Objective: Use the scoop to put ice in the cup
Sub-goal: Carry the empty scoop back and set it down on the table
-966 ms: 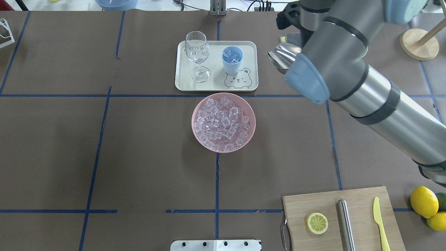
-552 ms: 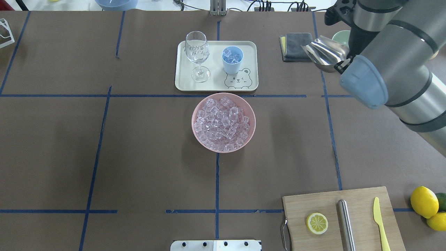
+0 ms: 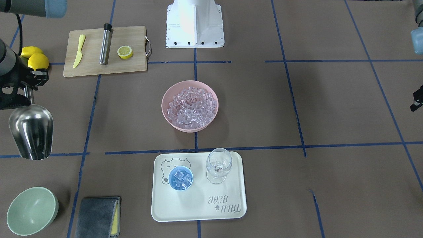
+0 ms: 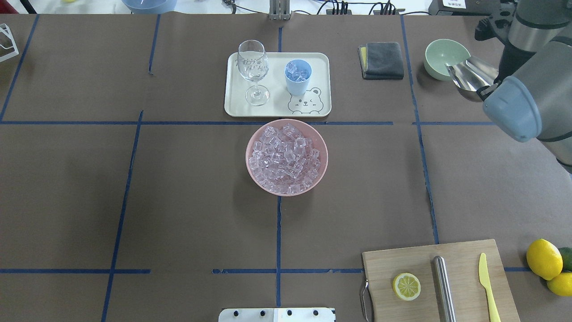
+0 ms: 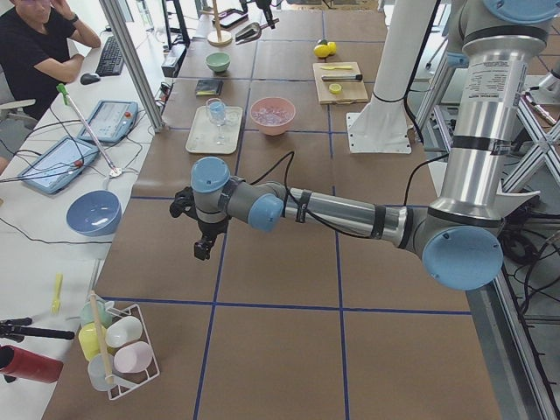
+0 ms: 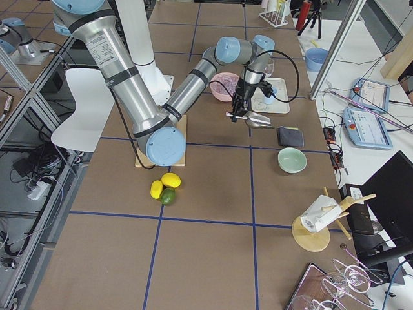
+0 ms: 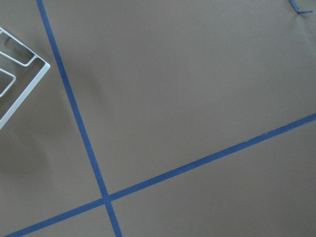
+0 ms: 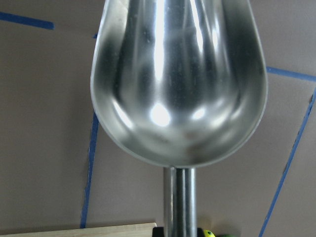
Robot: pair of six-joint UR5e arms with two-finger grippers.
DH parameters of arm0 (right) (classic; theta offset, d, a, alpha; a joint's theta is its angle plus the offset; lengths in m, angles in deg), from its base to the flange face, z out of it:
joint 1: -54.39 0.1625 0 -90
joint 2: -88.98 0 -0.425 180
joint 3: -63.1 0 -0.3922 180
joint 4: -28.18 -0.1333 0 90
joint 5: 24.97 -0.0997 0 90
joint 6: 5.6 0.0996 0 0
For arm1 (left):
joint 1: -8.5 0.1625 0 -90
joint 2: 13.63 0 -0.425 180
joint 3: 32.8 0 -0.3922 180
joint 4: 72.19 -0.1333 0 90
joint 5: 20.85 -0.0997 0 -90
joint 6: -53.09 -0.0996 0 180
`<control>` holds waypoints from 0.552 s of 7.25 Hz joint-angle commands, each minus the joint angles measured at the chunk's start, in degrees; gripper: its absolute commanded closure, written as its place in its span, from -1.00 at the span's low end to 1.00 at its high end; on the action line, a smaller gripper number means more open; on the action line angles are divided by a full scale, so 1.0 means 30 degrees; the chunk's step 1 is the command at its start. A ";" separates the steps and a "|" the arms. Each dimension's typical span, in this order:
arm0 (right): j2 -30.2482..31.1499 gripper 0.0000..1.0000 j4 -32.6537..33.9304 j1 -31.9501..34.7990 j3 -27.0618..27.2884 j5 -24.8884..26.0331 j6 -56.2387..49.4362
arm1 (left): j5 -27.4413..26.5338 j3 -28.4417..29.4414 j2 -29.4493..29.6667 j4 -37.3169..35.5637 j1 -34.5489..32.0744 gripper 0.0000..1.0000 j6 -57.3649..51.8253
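The light-blue cup [image 4: 298, 77] stands on the white tray [image 4: 277, 109] and holds a few ice cubes; it also shows in the front view [image 3: 180, 178]. More ice [image 4: 286, 156] fills the pink bowl [image 4: 322, 154] in front of the tray. My right gripper [image 3: 28, 91] is shut on the rod handle of the steel scoop [image 4: 471, 76]. It holds the scoop above the table, far to the right of the tray and next to the green bowl. The scoop [image 8: 177, 74] is empty. My left gripper [image 5: 203, 249] hangs over bare table far to the left; I cannot tell whether it is open.
A wine glass [image 4: 253, 71] stands on the tray left of the cup. A pale green bowl [image 4: 444, 58] and a grey cloth [image 4: 382, 59] lie at the back right. A cutting board [image 4: 440, 281] with a lemon half, steel cylinder and yellow knife lies front right, with lemons [image 4: 544, 259] beside it.
My right arm has swung to the right with the empty scoop, from beside the tray to next to the green bowl. The cup, bowl and ice have not moved.
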 commanded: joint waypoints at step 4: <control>0.7287 1.00 -0.8991 -0.1375 0.3443 -0.1221 0.5462 | 0.0001 -0.0003 0.0038 0.0001 0.0005 -1.00 0.0102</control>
